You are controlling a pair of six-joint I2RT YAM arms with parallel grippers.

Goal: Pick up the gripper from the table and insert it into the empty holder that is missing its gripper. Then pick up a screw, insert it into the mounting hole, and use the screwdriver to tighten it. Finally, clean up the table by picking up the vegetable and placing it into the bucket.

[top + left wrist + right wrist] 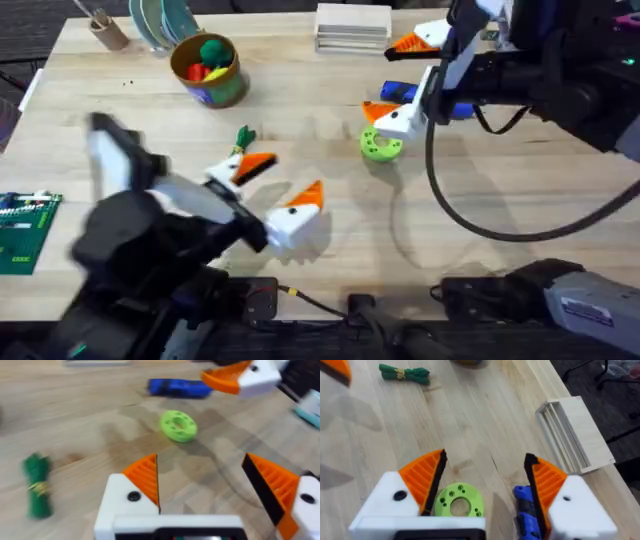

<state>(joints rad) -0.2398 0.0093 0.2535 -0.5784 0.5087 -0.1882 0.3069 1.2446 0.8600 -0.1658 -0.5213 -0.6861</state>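
Note:
The green vegetable [244,137] [38,485] [404,373] lies on the table [330,260], just beyond my left gripper [280,182] [207,485]. That gripper is open and hovers low with nothing between its orange pads. The bucket [208,68] stands at the back left with toys inside. My right gripper [398,76] [485,480] is open above the blue screwdriver [400,92] [525,515] [179,387]. Every white finger block in view carries an orange pad. The loose gripper piece, an empty holder and the screw are out of view.
A bright green disc with holes [381,144] [458,502] [178,425] lies beside the screwdriver. A slatted wooden block [352,25] [575,435] and plates [165,20] stand at the back. A circuit board [22,230] sits at the left edge; a black cable [470,210] loops at right.

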